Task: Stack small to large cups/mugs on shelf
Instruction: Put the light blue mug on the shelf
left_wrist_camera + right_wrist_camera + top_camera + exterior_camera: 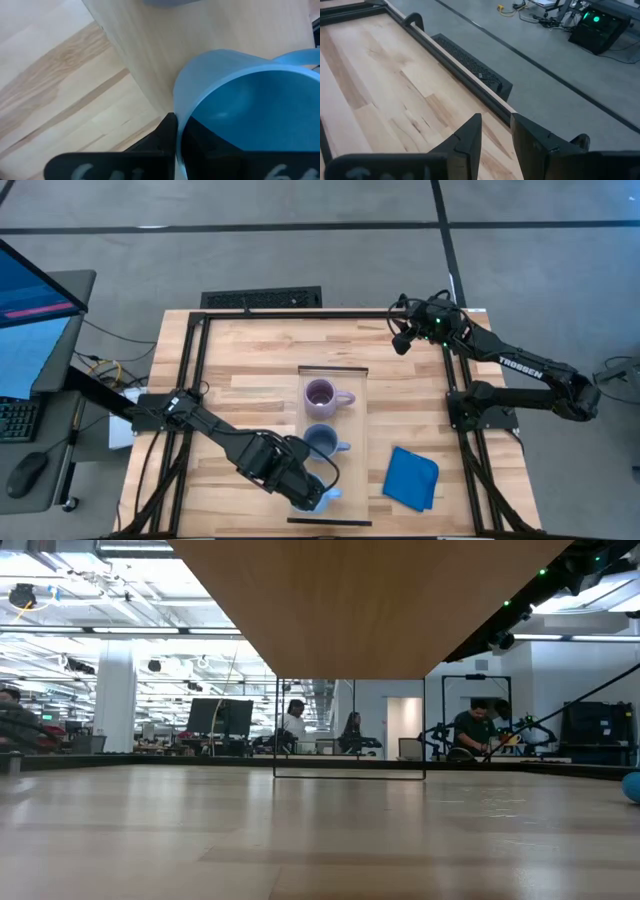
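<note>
On the table (250, 360), a long pale shelf (360, 395) stands raised in the middle, running from the far side toward the near edge. Three mugs stand in a row on it. The purple mug (322, 394) is farthest back, handle pointing to the right. The grey-blue mug (321, 440) stands just behind the middle of the board, near the purple one but apart from it. The light blue mug (318, 498) is at the near end of the shelf, mostly hidden from above by the left arm.

The left gripper (300, 485) is at that near end, closed on the rim of the light blue mug (240, 110); the wrist view shows one dark finger (167, 137) pressed against the outside of the wall, with the mug standing on the shelf (210, 25).

The right gripper (403, 340) waits above the table's far right corner, its fingers (467, 137) partly apart with nothing between them.

A folded blue cloth (412, 478) lies on the table to the right of the shelf.
</note>
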You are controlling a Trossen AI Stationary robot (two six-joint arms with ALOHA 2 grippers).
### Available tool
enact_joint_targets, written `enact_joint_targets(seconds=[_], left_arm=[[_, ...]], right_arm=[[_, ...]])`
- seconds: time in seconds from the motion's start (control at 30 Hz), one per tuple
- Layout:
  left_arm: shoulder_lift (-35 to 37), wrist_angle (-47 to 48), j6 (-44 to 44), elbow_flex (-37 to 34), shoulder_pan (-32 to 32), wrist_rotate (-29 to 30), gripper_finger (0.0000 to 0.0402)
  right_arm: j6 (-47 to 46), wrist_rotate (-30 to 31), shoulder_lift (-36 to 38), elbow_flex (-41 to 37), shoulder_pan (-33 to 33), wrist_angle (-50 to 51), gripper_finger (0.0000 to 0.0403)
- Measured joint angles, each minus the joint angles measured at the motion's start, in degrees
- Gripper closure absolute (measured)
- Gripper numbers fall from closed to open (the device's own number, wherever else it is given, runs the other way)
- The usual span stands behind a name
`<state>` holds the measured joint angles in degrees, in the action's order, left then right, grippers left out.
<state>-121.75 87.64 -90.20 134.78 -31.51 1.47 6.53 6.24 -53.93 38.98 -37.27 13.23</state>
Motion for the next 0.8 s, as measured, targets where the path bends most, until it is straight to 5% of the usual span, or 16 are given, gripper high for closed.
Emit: enact_joint_targets(seconds=[0.8], left_arm=[[0.09,-0.13,-0.49,-0.04,0.87,-1.08,0.0381]], right_arm=[[1.49,0.0,0.01,0.0,-0.01,0.02,0.0276]])
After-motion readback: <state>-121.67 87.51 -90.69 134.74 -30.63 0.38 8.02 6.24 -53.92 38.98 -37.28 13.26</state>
